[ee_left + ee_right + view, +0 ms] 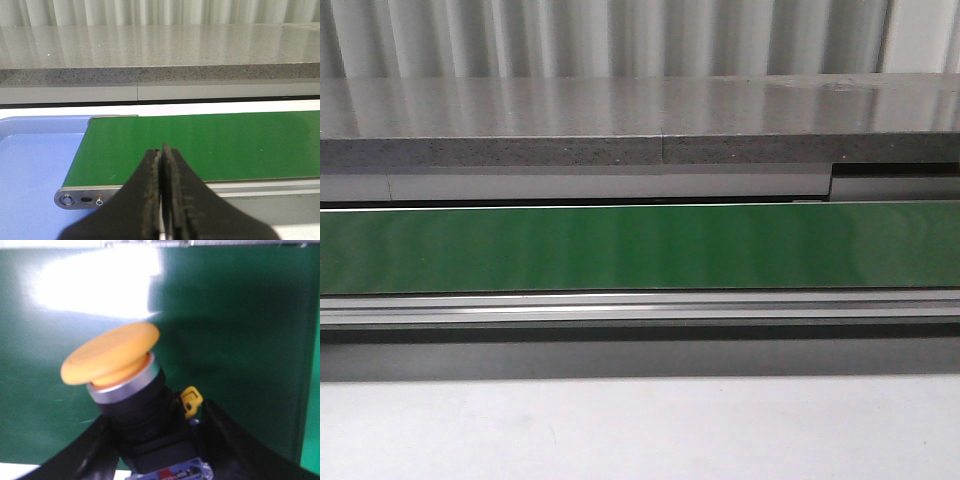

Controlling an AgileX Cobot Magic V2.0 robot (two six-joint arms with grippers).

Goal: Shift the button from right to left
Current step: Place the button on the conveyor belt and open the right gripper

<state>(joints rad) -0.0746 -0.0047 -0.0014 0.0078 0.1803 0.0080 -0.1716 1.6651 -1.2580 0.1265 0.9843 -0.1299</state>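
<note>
The button (117, 372) shows only in the right wrist view: a round yellow-orange cap, a silver ring, a black collar and a blue-and-clear block at the rear. My right gripper (155, 425) is shut on its black body, one finger on each side, and holds it over the green belt (240, 340). My left gripper (161, 152) is shut and empty, low in front of the belt's left end (200, 145). Neither gripper nor the button shows in the front view.
The green conveyor belt (640, 245) runs across the front view behind a metal rail (640, 310). A grey stone-like ledge (640, 120) lies beyond it. A light blue tray (30, 170) sits at the belt's left end. Pale table surface (640, 430) lies in front.
</note>
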